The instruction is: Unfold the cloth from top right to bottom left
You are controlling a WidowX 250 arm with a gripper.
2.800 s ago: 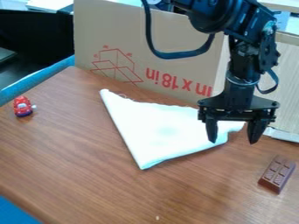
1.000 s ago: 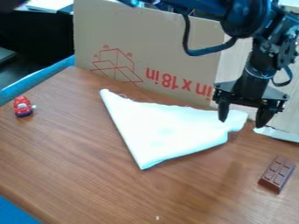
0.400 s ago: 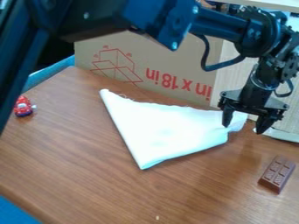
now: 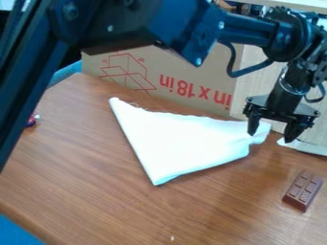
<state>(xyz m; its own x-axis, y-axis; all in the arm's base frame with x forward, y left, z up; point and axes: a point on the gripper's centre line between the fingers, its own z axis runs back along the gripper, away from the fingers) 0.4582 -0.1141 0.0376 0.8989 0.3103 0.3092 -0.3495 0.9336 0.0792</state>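
The claw [image 4: 271, 137] is hanging with its fingers spread well apart and nothing between them, one fingertip hovering over or just touching the cloth's bunched near corner [image 4: 263, 130]; I am not able to tell which. Over the last few seconds it has been shifting from above the cloth's body out toward this corner, while the cloth is keeping its shape and place. For the unfolding, this is looking like lining up for a pinch; the open fingers are probably needing to straddle the top layer, and a deep bite could be dragging both layers.

Leading away from the claw, the white cloth [image 4: 179, 143] is lying folded in a rough triangle on the wooden counter [image 4: 96, 191], its corner crumpling under the claw, one edge fraying on the cardboard's side, and its far tips tapering smoothly. The chocolate bar [image 4: 302, 190] is lying below the claw, well apart from the cloth, and the cardboard [image 4: 211, 76] is standing behind.
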